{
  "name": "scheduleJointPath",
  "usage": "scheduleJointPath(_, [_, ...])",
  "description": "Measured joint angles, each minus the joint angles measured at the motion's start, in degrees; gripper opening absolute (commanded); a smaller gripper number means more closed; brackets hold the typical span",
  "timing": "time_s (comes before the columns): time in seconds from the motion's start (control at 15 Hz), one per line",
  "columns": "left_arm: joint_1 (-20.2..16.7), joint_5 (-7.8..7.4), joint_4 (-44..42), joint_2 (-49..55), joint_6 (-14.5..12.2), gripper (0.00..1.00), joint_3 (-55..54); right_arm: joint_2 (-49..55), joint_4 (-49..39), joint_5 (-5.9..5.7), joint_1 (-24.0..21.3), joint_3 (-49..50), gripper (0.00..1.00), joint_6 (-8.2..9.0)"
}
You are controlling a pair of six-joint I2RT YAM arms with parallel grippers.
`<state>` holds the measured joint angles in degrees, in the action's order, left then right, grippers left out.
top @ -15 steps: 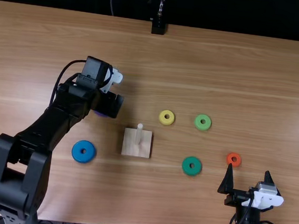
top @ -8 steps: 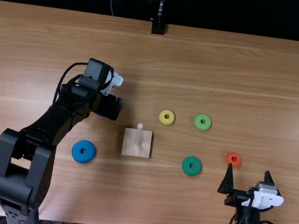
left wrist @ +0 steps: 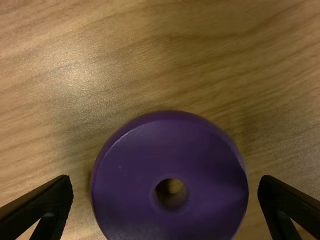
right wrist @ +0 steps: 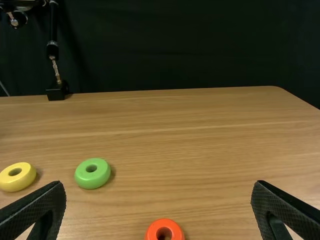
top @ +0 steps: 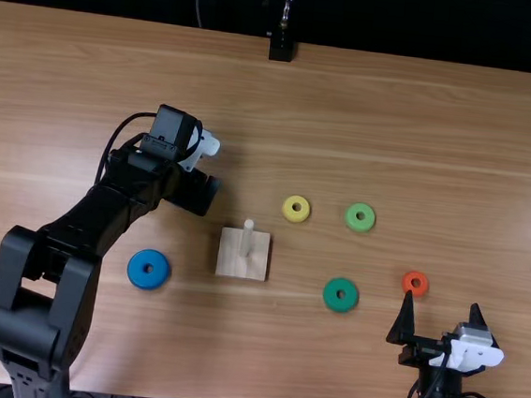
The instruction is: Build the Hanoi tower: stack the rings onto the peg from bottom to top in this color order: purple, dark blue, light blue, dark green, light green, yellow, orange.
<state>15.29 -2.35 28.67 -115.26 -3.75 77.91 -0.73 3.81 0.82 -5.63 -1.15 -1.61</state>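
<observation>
My left gripper (top: 193,190) is low over the table, up and left of the wooden base (top: 255,261) with its bare peg (top: 247,237). In the left wrist view that gripper (left wrist: 166,181) is open, its fingers apart on either side of the flat purple ring (left wrist: 135,180), with gaps between. A blue ring (top: 147,283), dark green ring (top: 339,306), light green ring (top: 359,227), yellow ring (top: 295,218) and orange ring (top: 414,291) lie on the table. My right gripper (top: 441,310) stands open by the orange ring; in the right wrist view the gripper (right wrist: 159,185) holds nothing.
The blue ring lies left of the base, beside the left forearm. Yellow and both green rings are spread right of the base. A black stand (top: 281,48) stands at the table's (top: 396,108) far edge.
The left arm has lowered slightly, and its gripper now covers the purple edge that showed under it in the top view. The right arm and the other rings have kept still.
</observation>
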Motion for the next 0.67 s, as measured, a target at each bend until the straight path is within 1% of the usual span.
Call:
scheduleJointPath(0.33, [0.0,0.24,0.1,-1.4,-0.8,1.0,0.0,0.0,0.0,0.0,0.0,0.0,1.0,0.02])
scheduleJointPath(0.4, [0.0,0.2,0.1,-1.4,-0.8,0.68,0.0,0.0,0.0,0.0,0.0,0.0,1.0,0.0])
scheduleJointPath(0.47, [0.0,0.2,0.1,-1.4,-0.8,0.33,0.0,0.0,0.0,0.0,0.0,0.0,1.0,0.02])
scheduleJointPath(0.53, [0.1,0.2,0.1,-1.4,-0.8,0.09,0.0,0.0,0.0,0.0,0.0,0.0,1.0,0.0])
scheduleJointPath(0.6, [0.1,0.22,0.1,-1.4,-0.9,0.0,0.0,0.0,0.0,0.0,0.0,0.0,1.0,0.0])
scheduleJointPath(0.67, [0.1,0.24,0.1,-1.4,-0.9,0.0,0.0,0.0,0.0,0.02,0.0,0.0,1.0,0.02])
